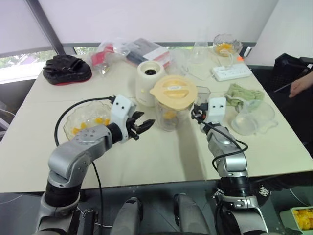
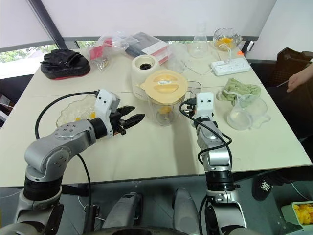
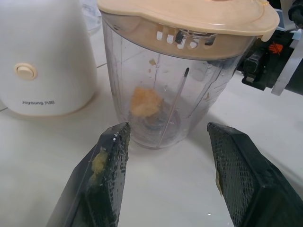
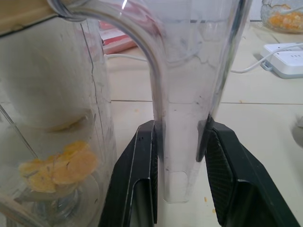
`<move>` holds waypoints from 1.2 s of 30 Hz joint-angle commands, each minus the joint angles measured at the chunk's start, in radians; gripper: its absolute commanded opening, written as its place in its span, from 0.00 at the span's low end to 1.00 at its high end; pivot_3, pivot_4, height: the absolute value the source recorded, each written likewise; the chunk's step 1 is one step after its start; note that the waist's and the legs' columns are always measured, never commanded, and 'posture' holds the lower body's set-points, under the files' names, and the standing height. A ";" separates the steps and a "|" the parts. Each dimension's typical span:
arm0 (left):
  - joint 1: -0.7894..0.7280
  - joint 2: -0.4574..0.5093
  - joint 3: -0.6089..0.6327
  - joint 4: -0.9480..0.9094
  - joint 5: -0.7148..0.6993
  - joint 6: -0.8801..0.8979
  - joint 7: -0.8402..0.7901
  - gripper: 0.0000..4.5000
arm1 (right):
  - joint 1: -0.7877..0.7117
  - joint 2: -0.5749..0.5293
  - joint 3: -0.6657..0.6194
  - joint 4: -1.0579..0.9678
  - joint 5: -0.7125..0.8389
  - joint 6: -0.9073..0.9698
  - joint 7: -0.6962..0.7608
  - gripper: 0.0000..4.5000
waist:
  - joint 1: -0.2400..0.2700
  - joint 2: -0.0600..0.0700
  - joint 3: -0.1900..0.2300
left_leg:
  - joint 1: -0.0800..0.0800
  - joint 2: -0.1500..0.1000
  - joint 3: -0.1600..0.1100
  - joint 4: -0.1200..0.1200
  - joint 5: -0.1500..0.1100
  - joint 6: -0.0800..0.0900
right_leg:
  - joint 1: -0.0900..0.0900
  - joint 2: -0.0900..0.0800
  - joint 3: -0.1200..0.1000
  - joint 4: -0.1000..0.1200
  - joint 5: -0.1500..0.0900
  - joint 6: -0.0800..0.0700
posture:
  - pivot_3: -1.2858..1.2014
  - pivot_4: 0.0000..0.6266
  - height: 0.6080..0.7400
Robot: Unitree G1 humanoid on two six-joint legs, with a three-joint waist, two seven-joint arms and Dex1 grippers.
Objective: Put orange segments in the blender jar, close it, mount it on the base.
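1. The blender jar (image 1: 170,110) stands upright on the tabletop (image 1: 146,156) near the middle, with its cream lid (image 1: 173,90) seated on top.
2. Inside it, a few orange segments (image 4: 57,168) lie at the bottom around the small blade.
3. My right gripper (image 4: 180,156) reaches in level from the jar's 3 o'clock side, and its two black fingers (image 4: 139,179) are clamped on the jar's clear side handle (image 4: 182,118), one on each flank.
4. My left gripper (image 3: 168,161) hovers at the jar's 9 o'clock side, just short of the wall, its fingers apart and gripping nothing; bits of fruit pulp cling to the pads (image 3: 106,161).
5. The base (image 1: 149,81) stands just behind the jar at its 11 o'clock, white, with its dark socket facing up.
6. A shallow glass bowl (image 1: 90,120) at 9 o'clock from the jar, beyond my left arm, holds more orange segments.
7. A second glass bowl (image 1: 226,45) at the far edge, about 1 o'clock, also has orange pieces in it.
8. A clear conical flask (image 1: 199,49) stands next to that bowl.
9. A clear plastic cup (image 1: 254,117) lies on its side at 3 o'clock from the jar, just beyond my right wrist, beside a green cloth (image 1: 242,93).
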 commanded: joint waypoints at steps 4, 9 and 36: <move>-0.015 -0.001 0.009 -0.016 -0.002 -0.009 -0.003 0.61 | -0.015 -0.001 -0.007 -0.049 0.003 -0.003 -0.008 0.18 | 0.000 0.000 0.000 | 0.000 0.000 0.000 0.000 0.000 0.000 | 0.000 0.000 0.000 0.000 0.000 0.000 | 0.52 0.24 1.00; -0.014 -0.003 0.008 -0.015 -0.001 -0.011 -0.001 0.61 | -0.015 0.001 -0.007 -0.058 0.000 -0.009 -0.014 0.18 | 0.000 0.000 0.000 | 0.000 0.000 0.000 0.000 0.000 0.000 | 0.000 0.000 0.000 0.000 0.000 0.000 | 0.52 0.24 1.00; 0.007 -0.031 -0.008 -0.005 0.019 -0.045 0.006 0.61 | -0.768 -0.065 -0.091 0.097 -0.024 0.316 -0.176 0.18 | -0.004 0.003 0.002 | -0.001 0.000 0.001 -0.001 0.000 0.000 | -0.003 0.000 0.000 0.000 0.000 0.000 | 0.52 0.24 1.00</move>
